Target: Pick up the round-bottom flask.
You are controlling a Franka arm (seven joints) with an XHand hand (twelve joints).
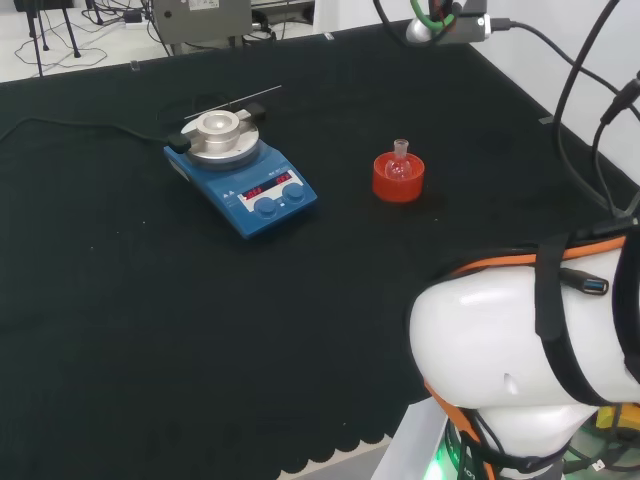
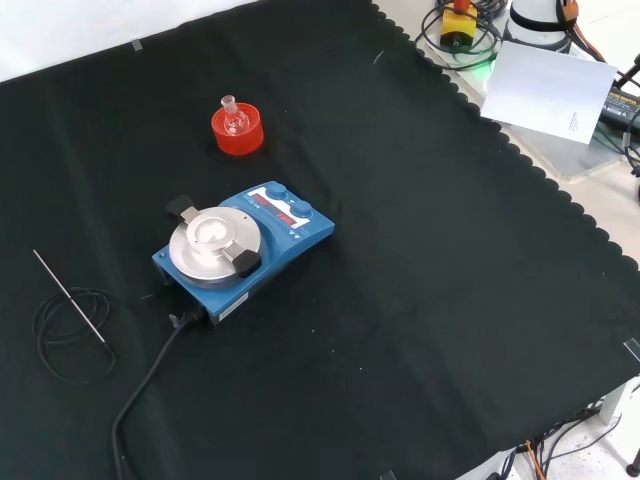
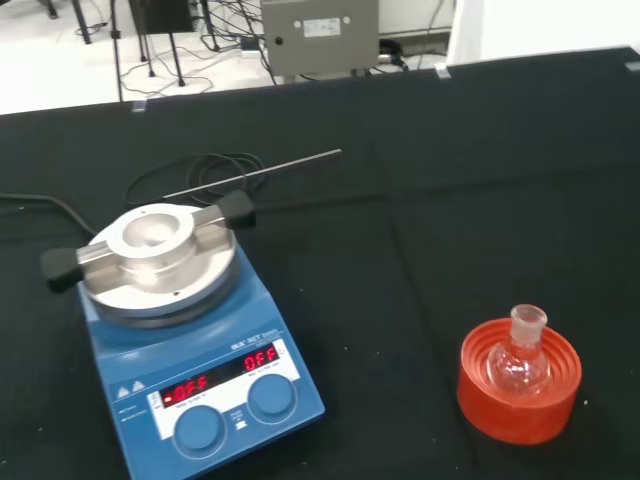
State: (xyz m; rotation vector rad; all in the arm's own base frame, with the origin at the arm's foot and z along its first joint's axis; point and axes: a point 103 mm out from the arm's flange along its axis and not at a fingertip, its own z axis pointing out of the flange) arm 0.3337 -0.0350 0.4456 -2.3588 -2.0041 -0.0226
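On the black-clothed bench (image 2: 420,300), a small clear glass round-bottom flask (image 1: 400,164) is sitting upright in a red ribbed ring stand (image 1: 398,180), its short neck pointing up. In the head view the flask is standing to the right of a blue hotplate stirrer (image 1: 243,170), well apart from it; in the front view it is lying beyond the stirrer, nearer the top of the view. The stirrer is carrying a round metal block on its plate and is showing red lit displays. A thin metal rod (image 2: 68,295) and a coil of black cable (image 2: 70,335) are lying on the far side of the stirrer from the flask. I cannot tell how the hand's fingers are standing.

The flask is looking light, smooth and breakable, so it is likely to slip if squeezed on the bulb. Its neck, standing clear of the stand, is looking like the safest place to take hold, lifting straight up out of the ring.
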